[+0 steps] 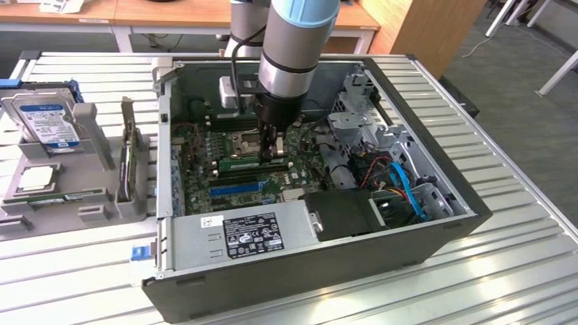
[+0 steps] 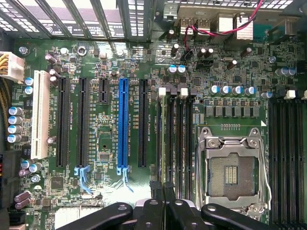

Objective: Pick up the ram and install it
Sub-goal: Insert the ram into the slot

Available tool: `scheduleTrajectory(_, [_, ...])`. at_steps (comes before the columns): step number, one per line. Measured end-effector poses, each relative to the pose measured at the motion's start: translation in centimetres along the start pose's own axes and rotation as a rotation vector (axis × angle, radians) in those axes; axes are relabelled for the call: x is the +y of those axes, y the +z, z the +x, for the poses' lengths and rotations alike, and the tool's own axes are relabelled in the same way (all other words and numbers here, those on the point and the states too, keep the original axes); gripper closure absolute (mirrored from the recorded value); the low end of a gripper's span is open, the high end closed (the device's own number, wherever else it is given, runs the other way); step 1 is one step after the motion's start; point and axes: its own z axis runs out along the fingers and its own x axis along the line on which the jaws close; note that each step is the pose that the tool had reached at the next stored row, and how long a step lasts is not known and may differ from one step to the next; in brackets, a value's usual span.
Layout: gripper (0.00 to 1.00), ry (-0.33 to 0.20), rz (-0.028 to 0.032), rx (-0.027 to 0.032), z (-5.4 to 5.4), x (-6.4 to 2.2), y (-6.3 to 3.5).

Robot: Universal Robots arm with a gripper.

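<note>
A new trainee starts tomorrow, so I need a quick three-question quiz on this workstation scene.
1. True or false: the hard drive lies inside the computer case.
2. The gripper hangs over: A the motherboard, B a keyboard, C the hard drive.
3. What colour is the expansion slot flanked by black slots?
Key: 1 false, it stands in the grey holder outside; 2 A; 3 blue.
</note>
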Motion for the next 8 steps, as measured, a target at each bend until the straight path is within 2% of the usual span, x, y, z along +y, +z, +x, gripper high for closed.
scheduleTrajectory(8, [0.89,0.0,0.0,0.0,-0.03,0.06,0.01])
